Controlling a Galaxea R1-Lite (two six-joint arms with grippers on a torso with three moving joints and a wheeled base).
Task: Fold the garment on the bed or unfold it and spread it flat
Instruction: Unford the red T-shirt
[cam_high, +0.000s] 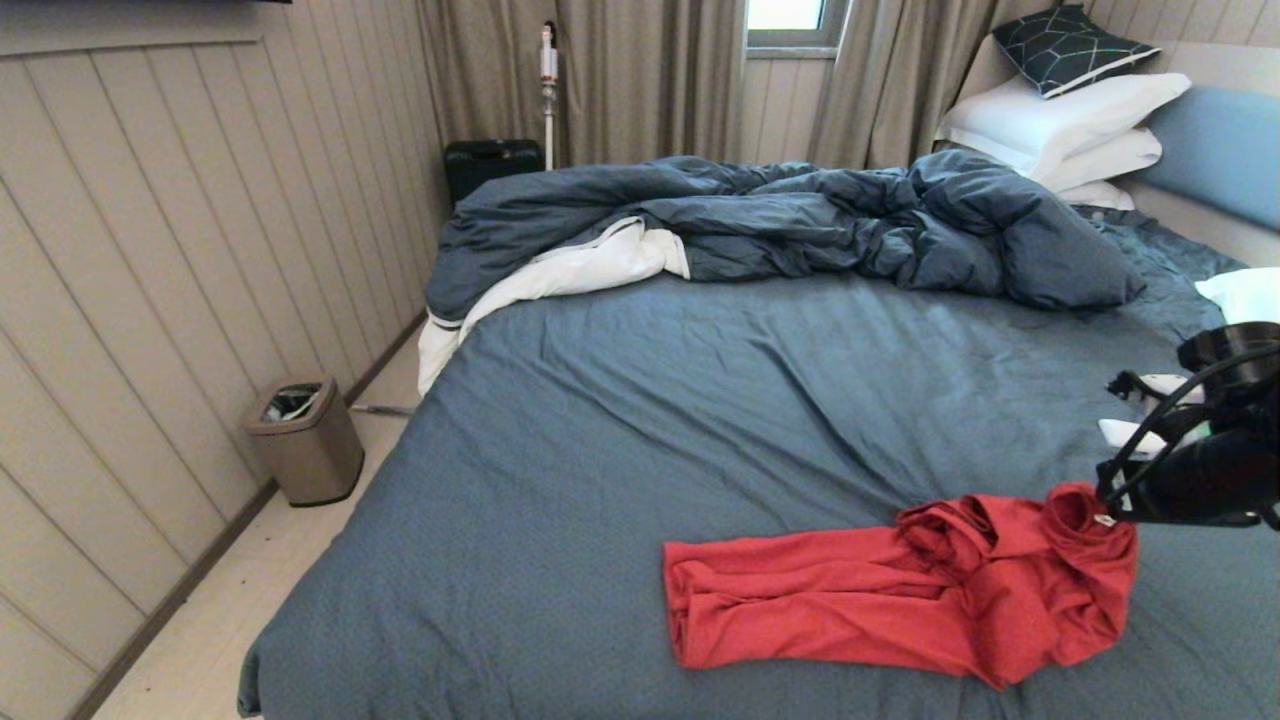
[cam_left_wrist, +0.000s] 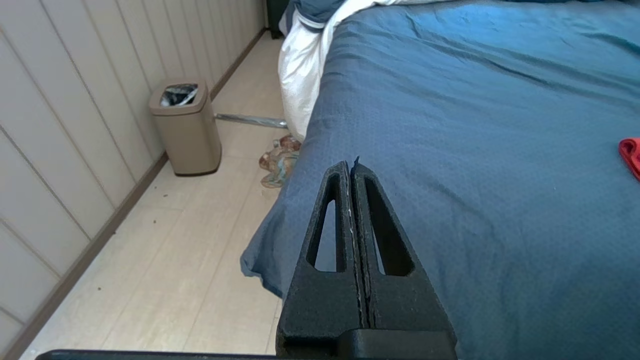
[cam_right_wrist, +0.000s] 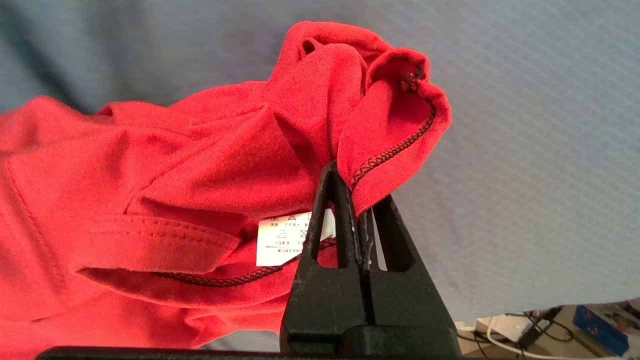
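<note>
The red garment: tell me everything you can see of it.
The red garment is soft knit fabric, bunched into a long crumpled strip on the slate-blue bed, near its front edge. Black zigzag stitching lines its hems, and a white care label shows, so it looks inside out. The right gripper is shut on a raised fold at one end.

You are in a home bedroom. A large bed with a slate-blue sheet (cam_high: 700, 400) fills most of the room, with a rumpled dark blue duvet (cam_high: 800, 220) heaped at its far side. White pillows (cam_high: 1060, 125) and a dark patterned cushion (cam_high: 1070, 45) are stacked against a light blue padded headboard (cam_high: 1215, 150). Beige floor-length curtains (cam_high: 640, 80) flank a small window (cam_high: 790, 20). A taupe waste bin (cam_high: 305, 440) stands on the pale plank floor (cam_left_wrist: 190, 250) beside a panelled wall (cam_high: 150, 280).
</note>
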